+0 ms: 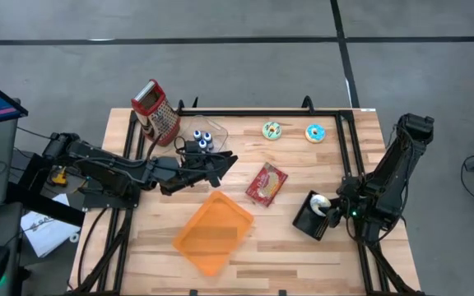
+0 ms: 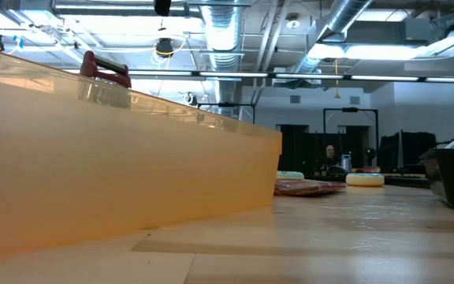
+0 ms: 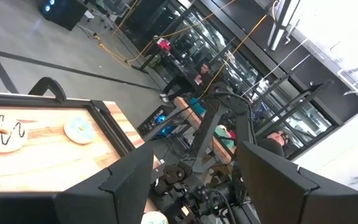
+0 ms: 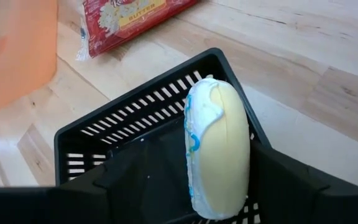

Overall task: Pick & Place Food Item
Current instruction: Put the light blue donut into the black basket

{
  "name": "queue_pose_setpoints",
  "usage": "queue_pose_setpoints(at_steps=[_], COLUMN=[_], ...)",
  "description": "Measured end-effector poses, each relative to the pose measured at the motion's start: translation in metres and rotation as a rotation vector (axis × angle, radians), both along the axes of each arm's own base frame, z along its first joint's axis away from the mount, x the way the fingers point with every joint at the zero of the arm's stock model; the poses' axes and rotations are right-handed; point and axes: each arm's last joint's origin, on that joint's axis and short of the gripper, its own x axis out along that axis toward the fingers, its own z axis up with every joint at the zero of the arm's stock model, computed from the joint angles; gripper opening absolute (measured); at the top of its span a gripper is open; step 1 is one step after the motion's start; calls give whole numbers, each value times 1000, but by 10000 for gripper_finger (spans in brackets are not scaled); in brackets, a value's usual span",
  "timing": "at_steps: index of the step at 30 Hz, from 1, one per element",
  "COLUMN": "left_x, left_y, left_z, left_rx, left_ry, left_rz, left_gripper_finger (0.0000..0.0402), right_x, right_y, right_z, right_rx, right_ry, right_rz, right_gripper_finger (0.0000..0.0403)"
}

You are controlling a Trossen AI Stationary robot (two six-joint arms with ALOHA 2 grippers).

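Note:
A pale yellow donut (image 4: 216, 143) with white and blue icing stands on its edge inside the black mesh basket (image 4: 135, 118), at the table's right side. My right gripper (image 4: 207, 165) is open, slanting down into the basket, one finger on each side of the donut. In the high view the right gripper (image 1: 329, 212) sits over the basket (image 1: 307, 220). My left gripper (image 1: 225, 164) hangs level above the table's middle. It is open with nothing between its fingers (image 3: 135, 174).
An orange tray (image 1: 212, 230) lies at the near middle, with a red snack packet (image 1: 267, 182) beside it. Two iced donuts (image 1: 271, 130) (image 1: 314, 132) lie at the far edge. A red-handled grater (image 1: 156, 111) and small bottles (image 1: 202, 140) stand at the far left.

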Motion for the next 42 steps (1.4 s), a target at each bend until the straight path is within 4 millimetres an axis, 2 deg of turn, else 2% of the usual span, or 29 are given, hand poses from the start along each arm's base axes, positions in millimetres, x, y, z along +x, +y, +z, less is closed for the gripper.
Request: queue_pose_setpoints(at_steps=[19,28,36,42], left_x=[0,0,0,0], left_y=[-1,-1,-1,-1], left_z=[0,0,0,0], left_rx=[1,7,35,66], left_ry=[0,3,17,35], left_rz=[-21,-21,-19,-18], left_gripper_finger=[231,231,231,231], right_x=[14,29,39,41], right_y=[-10,-32,-58,-76], right_z=[2,8,30,64], right_rx=[-58,-150,-180,-204], right_ry=[-47,-168,-364,-406], right_rz=[-98,-280,-468,-517], right_gripper_finger=[256,256,256,256])
